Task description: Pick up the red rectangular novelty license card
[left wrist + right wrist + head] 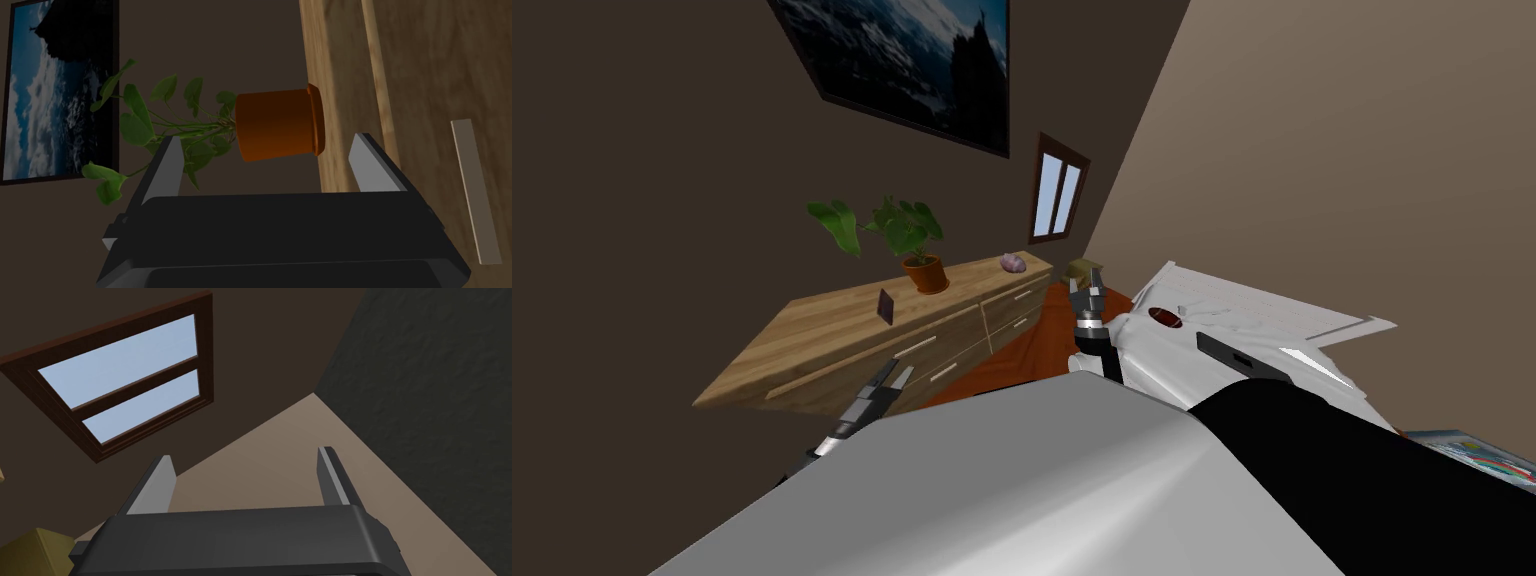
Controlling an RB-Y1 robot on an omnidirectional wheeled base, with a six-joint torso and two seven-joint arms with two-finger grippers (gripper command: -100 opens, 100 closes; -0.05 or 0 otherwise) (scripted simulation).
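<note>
Left gripper [895,376]: spread wide, pinching nothing, raised before the drawers of the light wooden dresser [812,345], aimed toward the green leafy plant's terracotta pot [277,125]. On the dresser top, apart from those fingers, left of the pot: small dark red rectangular card [887,306], standing on edge. Right gripper [1090,296]: likewise spread, empty, forearm upright beside the white bed [1232,300].

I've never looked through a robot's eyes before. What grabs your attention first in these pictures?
The leafy potted plant in its orange pot stands out, on a long wooden dresser against the dark wall, with a big framed landscape picture hanging above. A small dark red card stands on the dresser top near the plant. The open left claw is held out toward the dresser's front.
</note>
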